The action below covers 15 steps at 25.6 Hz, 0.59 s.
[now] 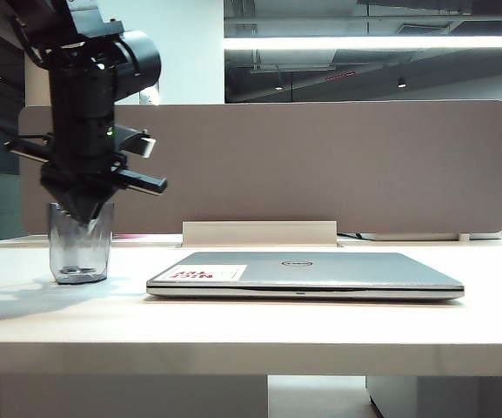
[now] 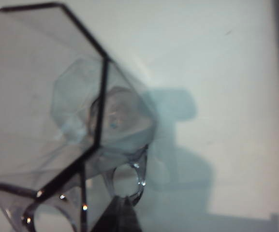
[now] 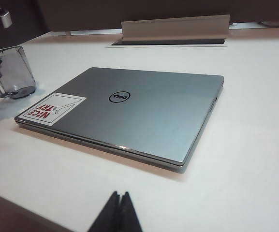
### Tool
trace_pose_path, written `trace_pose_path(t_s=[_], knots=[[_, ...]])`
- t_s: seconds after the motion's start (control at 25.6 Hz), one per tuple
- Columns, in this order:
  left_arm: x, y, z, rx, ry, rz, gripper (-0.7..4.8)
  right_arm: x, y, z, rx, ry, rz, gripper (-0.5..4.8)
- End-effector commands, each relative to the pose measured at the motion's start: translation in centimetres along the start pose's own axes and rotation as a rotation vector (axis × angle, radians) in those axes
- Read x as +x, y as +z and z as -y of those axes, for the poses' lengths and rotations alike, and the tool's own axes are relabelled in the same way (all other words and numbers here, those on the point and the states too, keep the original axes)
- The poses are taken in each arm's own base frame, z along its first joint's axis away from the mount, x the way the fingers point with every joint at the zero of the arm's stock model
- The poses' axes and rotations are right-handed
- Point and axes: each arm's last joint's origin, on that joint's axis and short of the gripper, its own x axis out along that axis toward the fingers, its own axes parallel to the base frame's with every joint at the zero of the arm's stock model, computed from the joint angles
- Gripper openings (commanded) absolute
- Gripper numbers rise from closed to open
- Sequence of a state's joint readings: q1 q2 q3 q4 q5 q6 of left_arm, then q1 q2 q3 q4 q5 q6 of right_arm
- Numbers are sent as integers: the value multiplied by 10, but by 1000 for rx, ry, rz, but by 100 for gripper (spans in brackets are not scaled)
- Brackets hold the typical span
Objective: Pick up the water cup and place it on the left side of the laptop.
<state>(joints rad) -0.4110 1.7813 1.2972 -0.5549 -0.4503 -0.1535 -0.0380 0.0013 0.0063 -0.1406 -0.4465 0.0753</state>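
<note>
Left gripper (image 1: 83,218) fingertips outside cup (image 1: 80,252), blurred through tinted wall; contact with rim not discernible. Left wrist view: cup (image 2: 57,121) cut off by frame edge, out of focus, handle half out of frame. Right gripper (image 3: 118,212) cropped at frame edge, only tips seen, pressed together. Right wrist view: cup (image 3: 12,72) partly behind dark arm.

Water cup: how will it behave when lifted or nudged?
The water cup looks like thin clear plastic and seems empty, so probably light and stiff. Its tall body tapers to a narrower base, so a sideways nudge may tip it. The left tool is outside its rim, beside one smooth, possibly slippery wall.
</note>
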Motion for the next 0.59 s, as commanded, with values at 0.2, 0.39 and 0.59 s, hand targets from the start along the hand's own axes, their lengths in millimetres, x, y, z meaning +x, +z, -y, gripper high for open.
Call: trace_pose_path(t_s=[0.2,0.39,0.59], knots=[[8,-4,-23,-21,74,-75,-6,0,0,0,-1,1,9,-6],[12,-2,-33,-36,109,-70,-6,0,0,0,-1,1,9,-6],[17,-2,-46,-51,145,-79,-6,0,0,0,-1,0,9,-6]])
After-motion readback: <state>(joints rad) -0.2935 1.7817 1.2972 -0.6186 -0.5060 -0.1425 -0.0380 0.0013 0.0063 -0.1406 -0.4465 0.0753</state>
